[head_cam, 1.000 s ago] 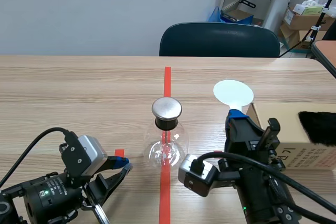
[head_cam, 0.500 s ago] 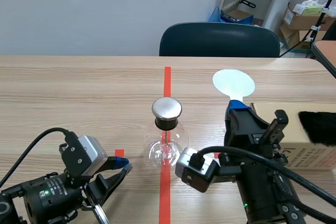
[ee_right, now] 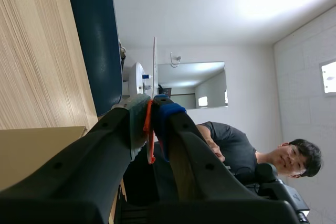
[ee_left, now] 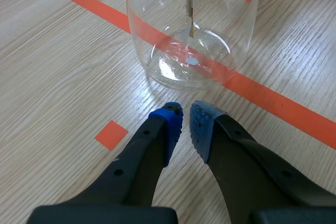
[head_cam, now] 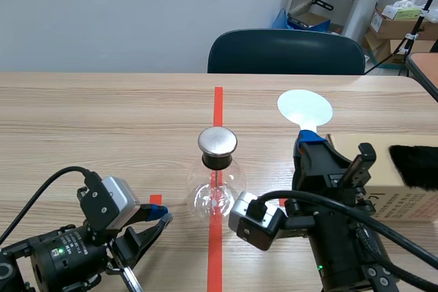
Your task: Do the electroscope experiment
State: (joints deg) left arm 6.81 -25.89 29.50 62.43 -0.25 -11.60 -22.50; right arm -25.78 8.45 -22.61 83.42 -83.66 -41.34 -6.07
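The right hand (head_cam: 308,145), raised at lower right, grasps a white disc paddle (head_cam: 304,109) by its orange stem, long axis level, disc toward the far side of the counter. The left hand (ee_left: 186,121) lies low at lower left, pinched shut on nothing, pointing at the electroscope (head_cam: 217,182): 1 clear flask, metal-capped, upright mid-frame on the counter (head_cam: 102,121).

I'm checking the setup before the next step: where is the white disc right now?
In the scene view, the white disc is clamped in the right gripper, right of the glass flask and next to the cardboard box.
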